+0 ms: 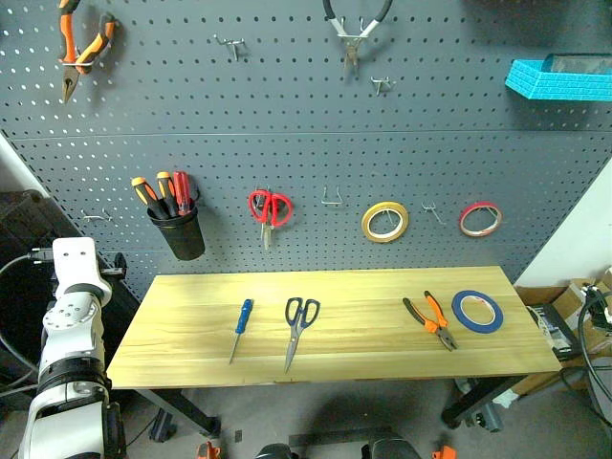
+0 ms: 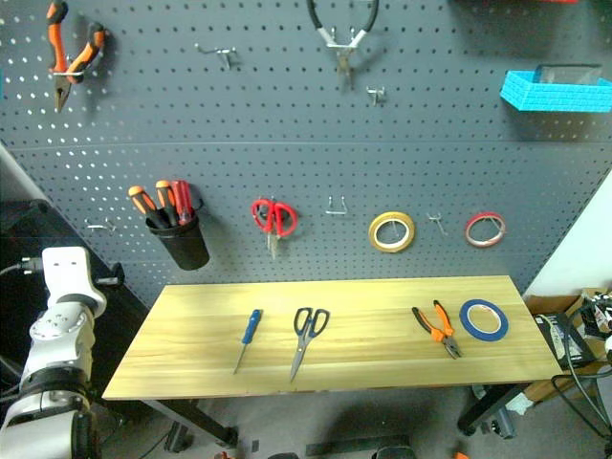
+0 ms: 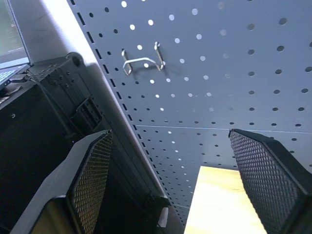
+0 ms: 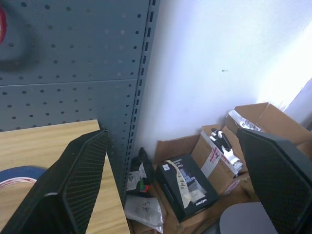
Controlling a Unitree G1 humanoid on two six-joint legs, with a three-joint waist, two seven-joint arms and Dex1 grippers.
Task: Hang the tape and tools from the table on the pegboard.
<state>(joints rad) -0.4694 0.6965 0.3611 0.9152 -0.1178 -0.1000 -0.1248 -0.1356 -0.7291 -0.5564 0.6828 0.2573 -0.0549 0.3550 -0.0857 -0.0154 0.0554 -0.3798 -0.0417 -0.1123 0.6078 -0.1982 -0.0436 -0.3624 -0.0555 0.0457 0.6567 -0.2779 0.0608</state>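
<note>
Four things waiting on the surface (image 1: pixel 191 354), none hung yet. Going largest to smallest:

Pegboard (image 1: pixel 306 172) rising right behind the surface, carrying what is already stored: black cup (image 1: pixel 180 232) of orange- and red-handled screwdrivers, red scissors (image 1: pixel 270 208), yellow tape ring (image 1: pixel 384 222), red tape ring (image 1: pixel 480 219), two pairs of pliers up top, blue bin (image 1: pixel 559 79) at upper right. Leaving bare hooks free, one (image 1: pixel 331 199) between red scissors and yellow ring, another (image 1: pixel 433 212) between the two rings, likely meant for the loose items.

Surface lying lengthwise under the board, keeping everything within reach of the hooks.

Dark-handled scissors (image 1: pixel 298 327) lying near the middle, blades pointing toward the front edge. Small orange-and-black pliers (image 1: pixel 432 320) lying to their right, just beside the blue tape (image 1: pixel 477 311), apart from it as far as can be judged. Blue-handled screwdriver (image 1: pixel 241 328) lying left of the scissors, tip forward.

Left pincer (image 3: pixel 168 180) standing wide and empty, facing a bare hook (image 3: pixel 143 60) by the surface's left end. Right pincer (image 4: pixel 180 180) spreading wide and empty too, off the right end, blue tape edging into its view. Both parked outside, probably leaving the surface unobstructed before a first reach.
</note>
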